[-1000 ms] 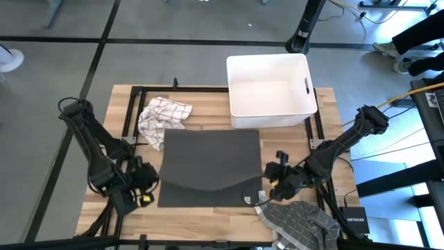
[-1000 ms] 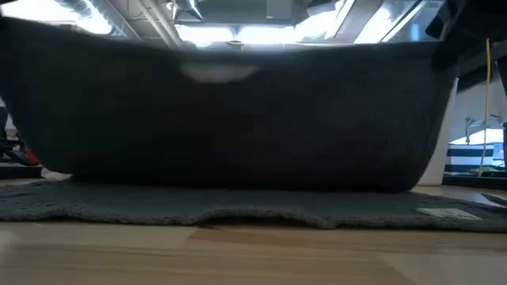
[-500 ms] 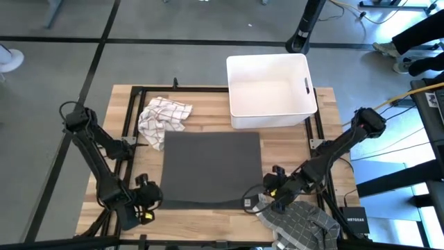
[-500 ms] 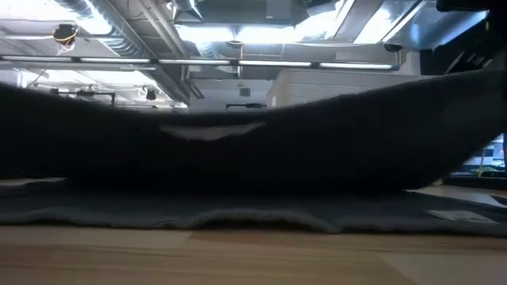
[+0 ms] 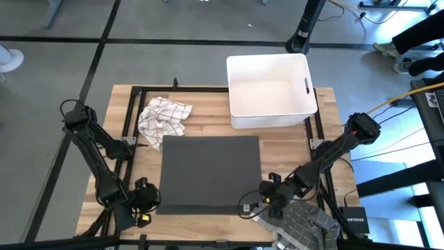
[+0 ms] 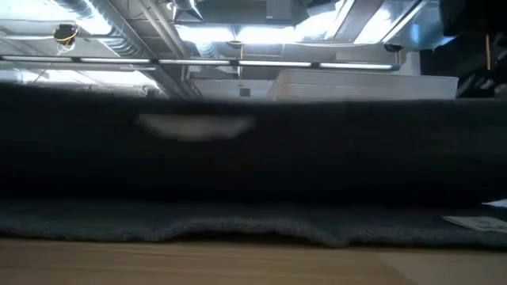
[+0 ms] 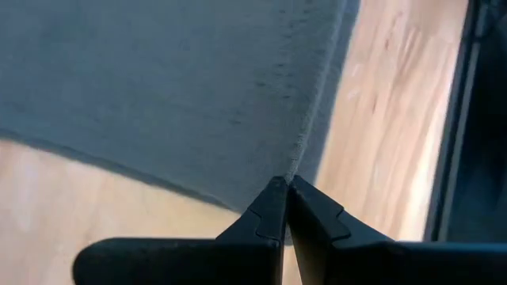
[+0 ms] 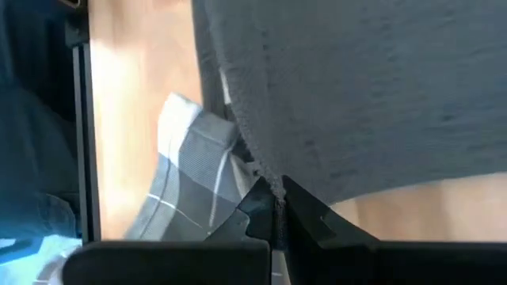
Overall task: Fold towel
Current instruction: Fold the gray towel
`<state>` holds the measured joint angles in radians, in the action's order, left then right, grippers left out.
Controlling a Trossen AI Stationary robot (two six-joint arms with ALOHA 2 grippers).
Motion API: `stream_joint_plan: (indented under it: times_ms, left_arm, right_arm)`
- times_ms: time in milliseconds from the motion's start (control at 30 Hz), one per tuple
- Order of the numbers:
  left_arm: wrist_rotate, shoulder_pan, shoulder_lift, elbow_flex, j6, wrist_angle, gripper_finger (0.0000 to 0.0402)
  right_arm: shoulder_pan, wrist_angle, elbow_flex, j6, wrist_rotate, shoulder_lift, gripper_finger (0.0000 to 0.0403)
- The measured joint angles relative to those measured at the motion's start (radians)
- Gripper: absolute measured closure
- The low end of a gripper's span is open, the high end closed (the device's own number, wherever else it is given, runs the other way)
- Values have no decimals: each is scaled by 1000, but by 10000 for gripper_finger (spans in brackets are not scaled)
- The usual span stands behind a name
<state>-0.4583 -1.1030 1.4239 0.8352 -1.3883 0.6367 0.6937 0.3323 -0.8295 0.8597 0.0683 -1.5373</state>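
Your dark grey towel [image 5: 210,173] is being folded in half on the middle of the wooden surface [image 5: 208,221], its far edge just short of the white bin [image 5: 270,90] and the held edge raised above its near edge. The left end effector [image 7: 285,207] is clamped tight on the near-left corner; the left wrist view shows the fingertips pinched together on the hem, cloth running away from them. The right end effector [image 8: 276,207] is clamped the same way on the near-right corner, fabric hanging between its closed fingers. In the low view the raised edge stretches as a taut dark band across the whole width, above the part that rests flat.

What the coming move turns on: the body of the towel lies away from both end effectors, toward the bin, and the held edge runs left to right between them. I judge the fold is nearly done and that edge will come down onto the towel's near edge and be let go, both arms moving together; neither arm is nearer, each owns a corner.

A small white label [image 5: 244,206] shows near the right-hand corner; nothing on it is readable. Outward from there, a white checked cloth [image 5: 164,117] sits bunched at the far-left corner of the towel, and a grey checked cloth [image 5: 302,222] lies just beside the right end effector. A black box [image 5: 355,223] off the surface's near-right carries the lettering NETGEAR.
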Motion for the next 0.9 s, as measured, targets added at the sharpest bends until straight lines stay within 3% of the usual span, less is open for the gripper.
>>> stream_joint_plan:
  times_ms: [233, 567, 767, 900]
  left_arm:
    - [26, 0, 0, -89, -44, -150, 394]
    - [72, 1, 0, -92, 6, -202, 375]
    - [189, 5, -3, -92, -48, -207, 313]
    - [246, 7, -33, -91, -79, -212, 283]
  right_arm:
    - [0, -47, 0, -3, -80, -81, 388]
    - [0, -48, 0, -3, -88, -85, 386]
    - [0, -46, 0, 15, -144, -85, 327]
    - [-11, -39, -8, 63, -300, -85, 278]
